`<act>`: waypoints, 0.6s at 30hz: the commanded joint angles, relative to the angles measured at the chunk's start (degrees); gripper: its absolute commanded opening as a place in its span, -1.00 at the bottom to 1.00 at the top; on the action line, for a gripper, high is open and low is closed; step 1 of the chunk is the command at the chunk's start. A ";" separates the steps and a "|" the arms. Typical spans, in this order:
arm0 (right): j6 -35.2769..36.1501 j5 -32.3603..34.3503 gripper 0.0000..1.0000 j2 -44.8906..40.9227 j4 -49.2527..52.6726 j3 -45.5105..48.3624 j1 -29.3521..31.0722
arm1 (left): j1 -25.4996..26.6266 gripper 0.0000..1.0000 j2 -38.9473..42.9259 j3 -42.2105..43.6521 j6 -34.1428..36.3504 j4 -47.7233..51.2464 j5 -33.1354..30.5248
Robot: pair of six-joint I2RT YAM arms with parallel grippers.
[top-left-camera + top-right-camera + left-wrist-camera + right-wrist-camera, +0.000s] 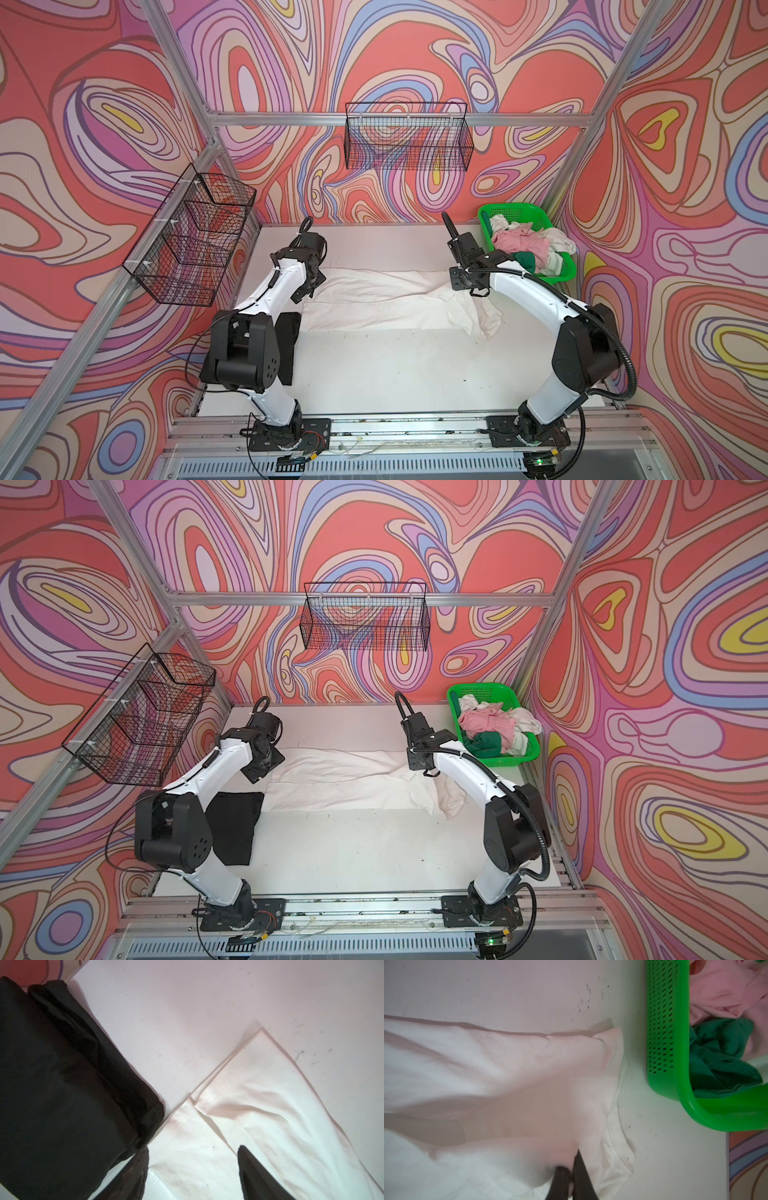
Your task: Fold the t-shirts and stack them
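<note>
So, the black shirt is folded, far from the green basket. The pink, white and green shirts wait in it. The off-white shirt lies half-folded beside the basket; the right gripper is seemingly pinching it, and the left gripper has its jaws apart, empty.

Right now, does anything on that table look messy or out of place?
The white shirt is a neat band except its end by the basket, bunched with a crumpled sleeve sticking out. In the basket, shirts lie in a jumbled heap, a white one draped over the rim. The table shows dark scuffs.
</note>
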State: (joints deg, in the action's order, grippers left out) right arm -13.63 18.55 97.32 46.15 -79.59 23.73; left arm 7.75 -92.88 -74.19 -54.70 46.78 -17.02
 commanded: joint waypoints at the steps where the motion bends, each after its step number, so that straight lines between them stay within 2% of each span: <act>1: 1.14 0.18 -1.00 2.16 0.98 -3.23 -0.22 | 0.77 0.43 4.08 4.96 -1.39 -0.91 2.61; 12: 2.88 -0.26 -1.00 10.50 4.47 -12.35 -0.22 | 2.95 0.44 7.14 16.95 -1.96 -5.13 3.96; 18: 3.59 -0.28 -1.00 15.43 6.44 -17.53 -0.18 | 3.93 0.45 6.58 19.22 -2.56 -6.25 3.83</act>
State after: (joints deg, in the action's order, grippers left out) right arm -11.05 17.98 110.32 50.74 -94.67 23.70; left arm 10.94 -86.65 -55.64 -55.81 41.82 -12.84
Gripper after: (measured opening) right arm 0.048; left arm 0.722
